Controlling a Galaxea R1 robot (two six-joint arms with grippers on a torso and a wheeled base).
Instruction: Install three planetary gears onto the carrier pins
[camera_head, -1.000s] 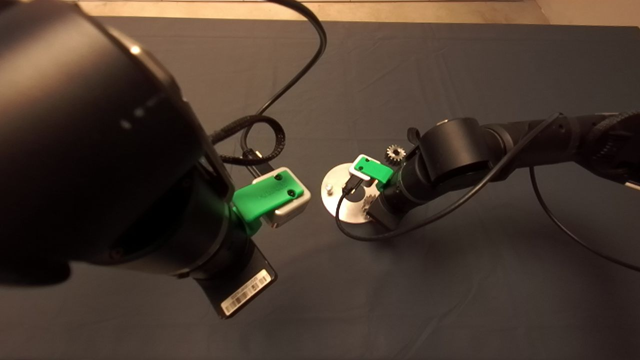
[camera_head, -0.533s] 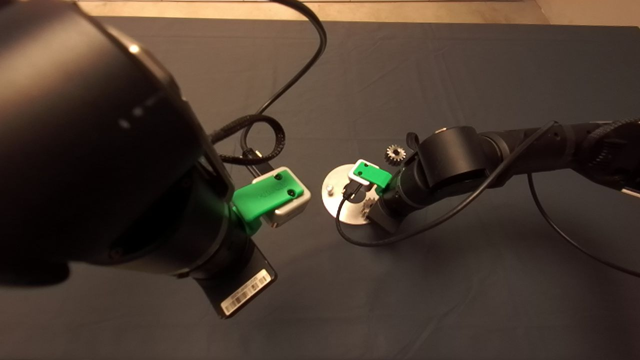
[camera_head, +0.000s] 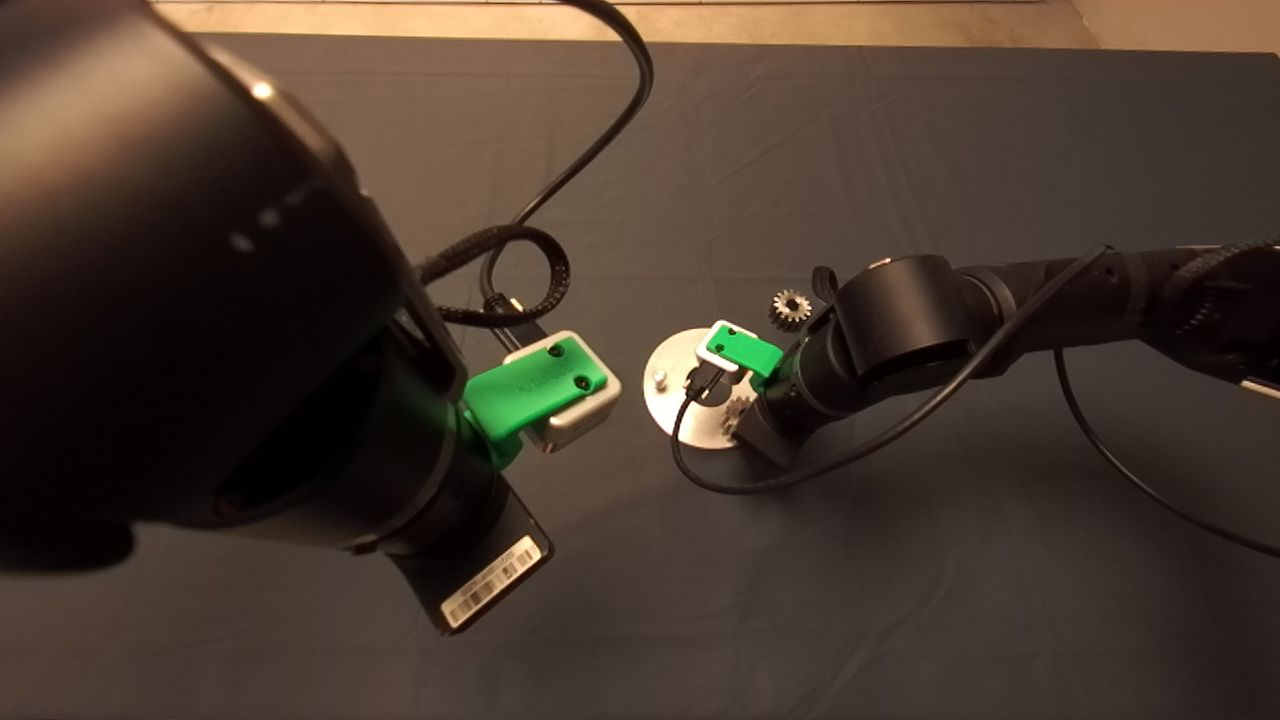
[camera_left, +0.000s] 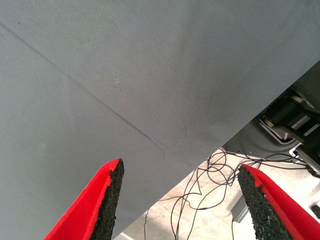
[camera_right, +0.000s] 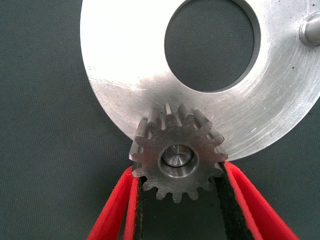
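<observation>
So far the right pincer (camera_right: 177, 192) is pinching one gear (camera_right: 176, 156) on its pin (camera_right: 177, 156) at the disc's (camera_right: 125, 65) edge, another gear (camera_head: 790, 307) waits mid-frame, and the left pincer (camera_left: 180, 200) hangs part open, empty.

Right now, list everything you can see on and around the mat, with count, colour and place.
Flat shiny round metal disc: one, silver, mid-mat, large central hole.
Upright carrier pins: two visible, silver; one bare, one inside a gear's bore.
Small toothed metal gears: two visible, silvery-grey; one on the disc's pin, one loose on the mat beyond the disc.
Dark mat: one, grey-blue.
Loose cables on the floor: several, black, past the mat's edge.
Right gripper: red fingers around the seated gear.
Left gripper: open, parked over bare mat.
</observation>
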